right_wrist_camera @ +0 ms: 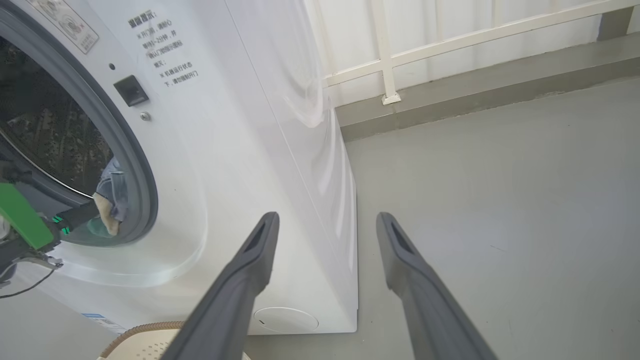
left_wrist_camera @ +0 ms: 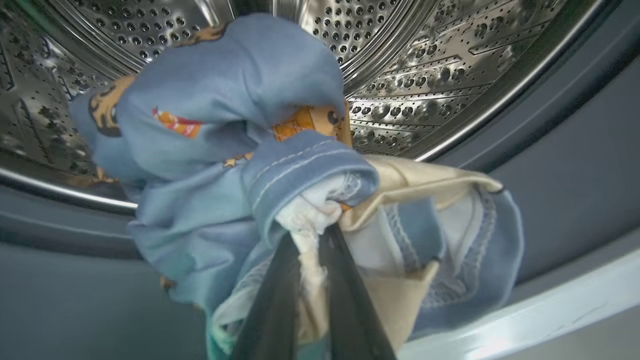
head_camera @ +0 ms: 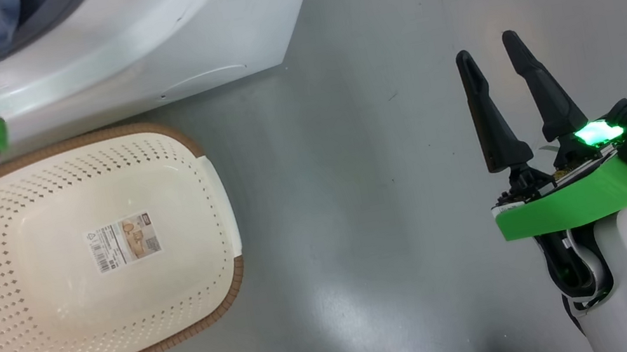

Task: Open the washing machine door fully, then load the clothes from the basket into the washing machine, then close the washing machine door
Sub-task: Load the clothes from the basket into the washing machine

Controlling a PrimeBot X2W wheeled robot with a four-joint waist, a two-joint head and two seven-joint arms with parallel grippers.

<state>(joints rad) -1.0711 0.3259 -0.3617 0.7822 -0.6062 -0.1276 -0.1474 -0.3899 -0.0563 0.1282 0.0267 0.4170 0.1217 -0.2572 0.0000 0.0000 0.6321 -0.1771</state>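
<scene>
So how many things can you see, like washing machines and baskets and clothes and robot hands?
washing machine: 1
basket: 1
bundle of clothes: 1
grippers: 2, the left gripper and the right gripper
Total: 5

Left tool (left_wrist_camera: 311,235) clamped tight, right tool (head_camera: 487,46) spread wide.

Chinese notice (right_wrist_camera: 162,50) on washing machine (right_wrist_camera: 260,150); basket sticker (head_camera: 123,242) illegible.
</scene>
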